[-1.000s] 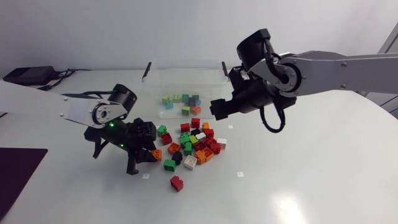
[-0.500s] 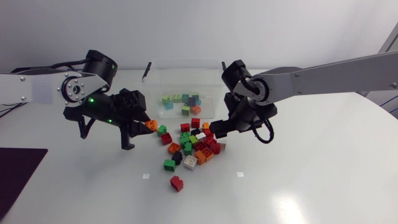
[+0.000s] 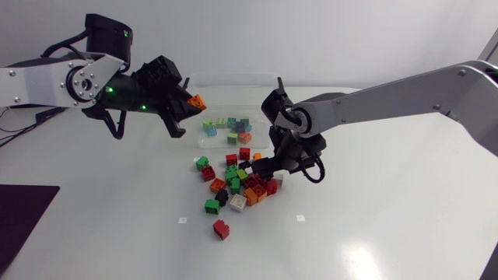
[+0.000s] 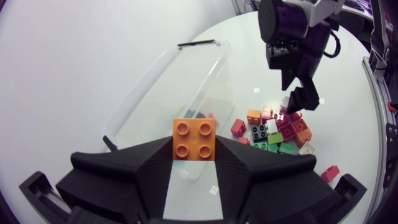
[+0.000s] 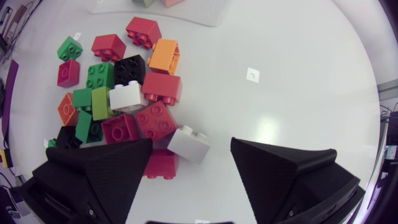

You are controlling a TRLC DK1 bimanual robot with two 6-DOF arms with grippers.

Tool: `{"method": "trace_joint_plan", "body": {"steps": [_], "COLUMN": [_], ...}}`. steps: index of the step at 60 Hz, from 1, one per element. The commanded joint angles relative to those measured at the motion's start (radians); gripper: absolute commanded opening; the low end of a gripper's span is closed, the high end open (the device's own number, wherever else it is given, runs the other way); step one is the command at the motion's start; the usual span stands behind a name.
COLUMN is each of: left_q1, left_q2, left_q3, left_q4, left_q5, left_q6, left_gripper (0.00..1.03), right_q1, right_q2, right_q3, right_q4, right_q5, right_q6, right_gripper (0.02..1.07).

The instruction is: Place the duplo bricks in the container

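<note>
Your left arm point(image 3: 47, 78) comes in from the left side of the head view, raised above the white table point(image 3: 389, 218). Its left gripper point(image 4: 194, 147) pinches one orange brick point(image 4: 194, 139) between the two black fingers point(image 4: 137, 168), one on each side, with the four studs facing the wrist camera. In the head view the orange brick point(image 3: 198, 99) hangs in the air just at the left end of the clear container point(image 3: 233, 78). In the left wrist view the container point(image 4: 186, 81) lies ahead of and below the held brick, open at the top.

A few loose bricks point(image 3: 229, 128), blue, green and orange, lie on the container's floor.

Your right arm point(image 3: 389, 97) comes in from the right and reaches down to the pile of bricks point(image 3: 237, 183) on the table in front of the container. The right gripper point(image 5: 191, 149) has its fingers spread wide, low over the pile's right edge. A white brick point(image 5: 188, 144) lies between them, close to one finger and apart from the other. Red, green, black and orange bricks crowd just beyond it.

A green brick point(image 3: 212, 205) and a lone red brick point(image 3: 222, 229) sit apart from the pile, nearer the table's front.
</note>
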Motion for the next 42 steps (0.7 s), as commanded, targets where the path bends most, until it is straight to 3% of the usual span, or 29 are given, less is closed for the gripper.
{"method": "trace_joint_plan", "body": {"steps": [1, 36, 42], "left_q1": [-0.005, -0.026, -0.028], "left_q2": [0.034, 0.142, 0.181], "left_q3": [0.057, 0.164, 0.194], "left_q4": [0.027, 0.122, 0.143], "left_q5": [0.006, -0.003, -0.021], "left_q6": [-0.059, -0.148, -0.168], "left_gripper": [0.16, 0.16, 0.16], "right_q1": [-0.005, -0.061, -0.057], "right_q2": [0.028, 0.071, 0.086], "right_q3": [0.014, -0.004, 0.001], "right_q4": [-0.017, -0.021, -0.018], "right_q5": [0.014, 0.045, 0.045], "right_q6": [0.033, 0.042, 0.045], "right_gripper": [0.87, 0.86, 0.78]}}
